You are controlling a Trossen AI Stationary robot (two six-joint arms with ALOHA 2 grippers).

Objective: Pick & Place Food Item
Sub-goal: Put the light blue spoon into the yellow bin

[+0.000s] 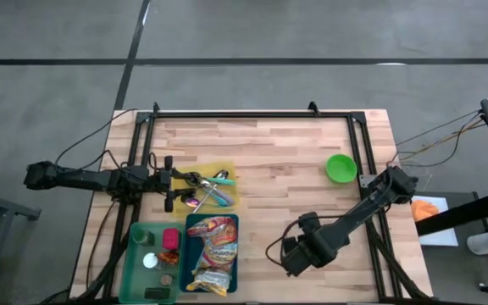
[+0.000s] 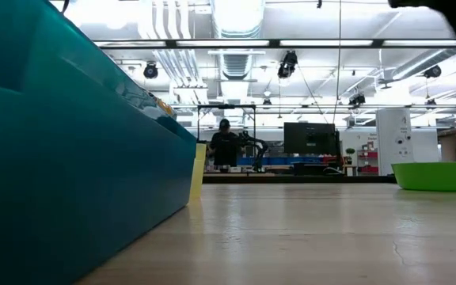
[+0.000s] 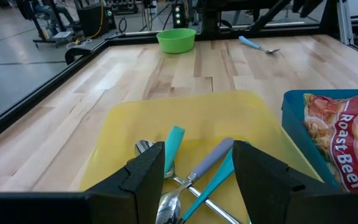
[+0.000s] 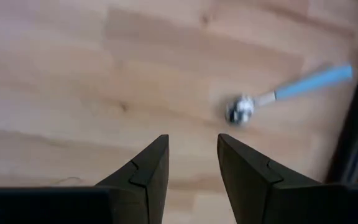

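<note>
Wooden tabletop (image 1: 278, 161), pale butcher-block planks inside a black frame. Seen from above, the left arm reaches in from 9 o'clock; its pincer (image 1: 179, 188) sits at the edge of a yellow tray (image 1: 224, 171) holding loose cutlery (image 3: 194, 177) — spoons with teal and lilac handles. Its wrist camera shows the two dark fingers (image 3: 149, 177) parted around the cutlery pile, gripping nothing that I can make out.

Just beyond the yellow tray towards 6 o'clock stands a blue bin (image 1: 236, 263) with the food item, a noodle packet (image 1: 212, 252) printed "Roast Beef", lying inside. Touching that bin on its 9 o'clock side is a green bin (image 1: 131, 254) with small jars and pots.

Right arm comes in from 3 o'clock, folded low, its pincer (image 1: 293, 257) over bare wood at about 5 o'clock. Fingers (image 4: 244, 168) stand partly open and empty, pointing down at the planks; one blue-handled spoon (image 4: 291, 90) lies on the wood beyond them.

Green bowl (image 1: 341, 167) rests near the 3 o'clock edge, well apart from both pincers.
</note>
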